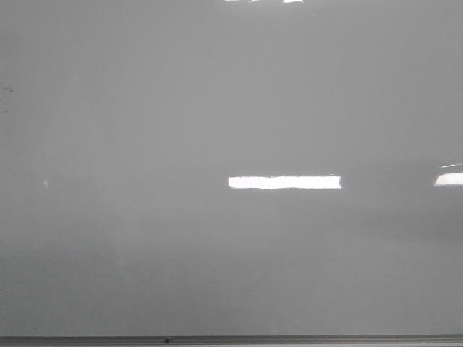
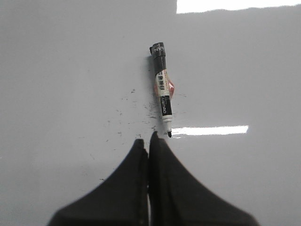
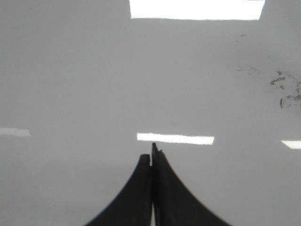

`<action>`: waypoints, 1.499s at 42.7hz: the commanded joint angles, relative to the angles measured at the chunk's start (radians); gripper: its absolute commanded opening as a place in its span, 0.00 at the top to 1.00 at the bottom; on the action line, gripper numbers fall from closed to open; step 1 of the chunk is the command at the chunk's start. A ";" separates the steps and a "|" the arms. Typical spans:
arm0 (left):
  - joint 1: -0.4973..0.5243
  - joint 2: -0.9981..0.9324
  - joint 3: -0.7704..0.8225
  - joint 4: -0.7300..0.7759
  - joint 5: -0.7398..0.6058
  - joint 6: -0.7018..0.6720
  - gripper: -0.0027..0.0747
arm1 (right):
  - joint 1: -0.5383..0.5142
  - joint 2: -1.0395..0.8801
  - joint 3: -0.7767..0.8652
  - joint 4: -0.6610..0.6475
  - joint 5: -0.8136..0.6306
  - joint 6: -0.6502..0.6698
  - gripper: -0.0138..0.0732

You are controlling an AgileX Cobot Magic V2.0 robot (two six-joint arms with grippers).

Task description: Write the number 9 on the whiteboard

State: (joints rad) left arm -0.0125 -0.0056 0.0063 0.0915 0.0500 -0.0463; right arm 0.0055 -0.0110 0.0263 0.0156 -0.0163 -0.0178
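The whiteboard fills the front view, glossy grey with bright light reflections and a thin frame strip along its near edge. No number 9 shows anywhere on it: the writing area ahead of you is blank, so the digit is not yet begun.

In the left wrist view a marker lies flat on the board, uncapped, its black tip toward the left gripper and its capped-off tail pointing away. Faint black specks dot the surface beside it.

Your step in hand, as it looks, is to pick that marker up. The tip sits just beside the right-hand finger, so you will likely want to part the fingers first, line them across the labelled barrel rather than the tip, and close squarely so the pen does not roll or swing. Grip far enough from the nib to leave it free to meet the board.

The left gripper's two dark fingers are pressed together, holding nothing, near the marker's tip but not visibly touching it.

In the right wrist view the right gripper hangs over bare board, fingers likewise together and empty. Some smudged marks lie off to one side.
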 commanded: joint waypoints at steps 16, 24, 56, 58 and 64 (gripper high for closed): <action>-0.006 -0.018 -0.009 -0.014 -0.158 -0.012 0.99 | -0.005 -0.018 -0.045 0.007 -0.149 -0.001 0.92; -0.006 -0.012 -0.137 -0.057 -0.114 -0.019 0.99 | -0.005 -0.015 -0.204 0.007 -0.007 -0.001 0.92; -0.006 0.424 -0.710 -0.057 0.426 -0.017 0.99 | -0.005 0.389 -0.764 0.007 0.572 -0.001 0.92; -0.006 0.450 -0.710 -0.057 0.452 -0.017 0.99 | -0.005 0.410 -0.763 0.007 0.592 -0.001 0.92; -0.006 0.529 -0.710 -0.057 0.498 -0.017 0.99 | -0.005 0.474 -0.763 0.007 0.632 -0.001 0.92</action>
State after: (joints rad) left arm -0.0125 0.4724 -0.6687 0.0418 0.5918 -0.0541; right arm 0.0055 0.4188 -0.7057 0.0199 0.6605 -0.0178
